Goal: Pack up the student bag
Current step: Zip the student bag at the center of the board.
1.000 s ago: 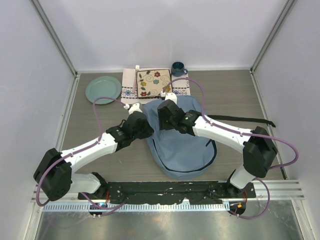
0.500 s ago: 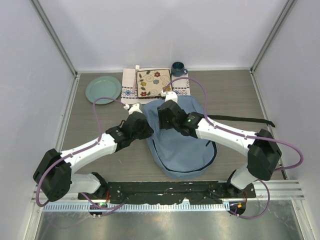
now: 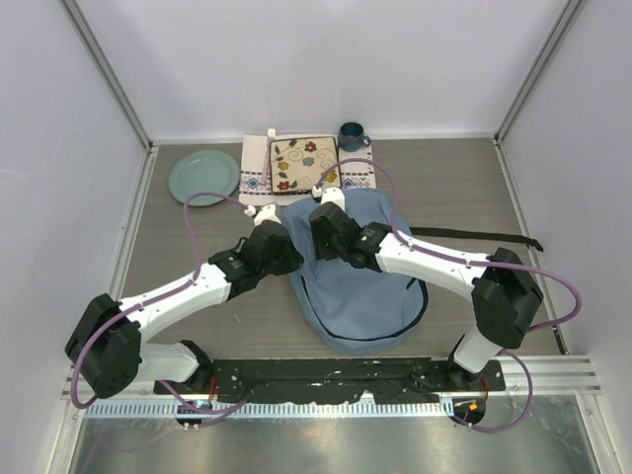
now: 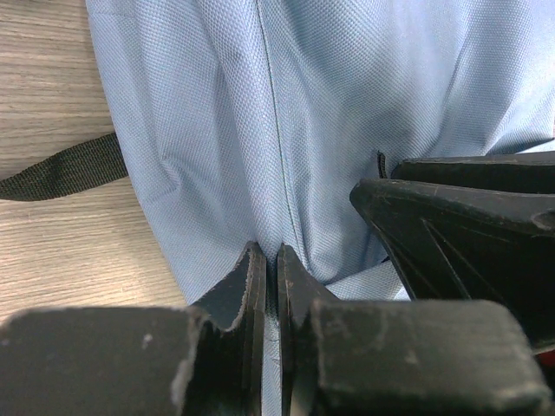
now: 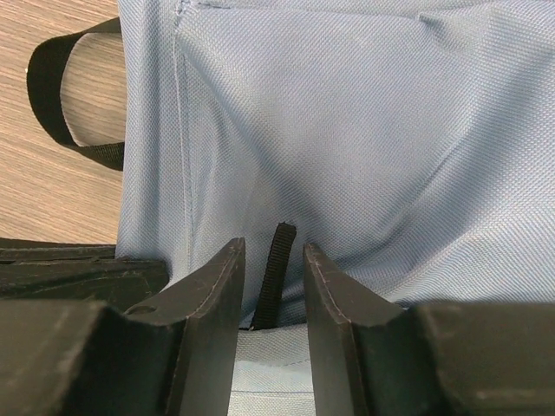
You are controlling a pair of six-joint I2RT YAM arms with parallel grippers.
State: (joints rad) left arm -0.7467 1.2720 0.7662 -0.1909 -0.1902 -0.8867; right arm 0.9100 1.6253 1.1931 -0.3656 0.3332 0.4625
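The light-blue student bag [image 3: 367, 288] lies flat in the middle of the table. My left gripper [image 3: 292, 255] is at its left edge and shut on a fold of the bag's fabric [image 4: 270, 260]. My right gripper [image 3: 320, 235] is over the bag's far left part. Its jaws stand a little apart [image 5: 273, 251] on either side of a black zipper pull tab [image 5: 277, 260], with a gap showing on both sides. The right gripper's fingers show at the right of the left wrist view [image 4: 460, 225]. A black handle loop [image 5: 61, 95] lies beside the bag.
A green plate [image 3: 203, 177] sits at the far left. A floral-patterned square [image 3: 304, 163] lies on an embroidered white mat [image 3: 255, 168] at the back. A dark blue mug [image 3: 352, 135] stands behind it. A black strap [image 3: 484, 235] trails right from the bag.
My right gripper has closed slightly over the bag. The left arm and the bag have stayed put.
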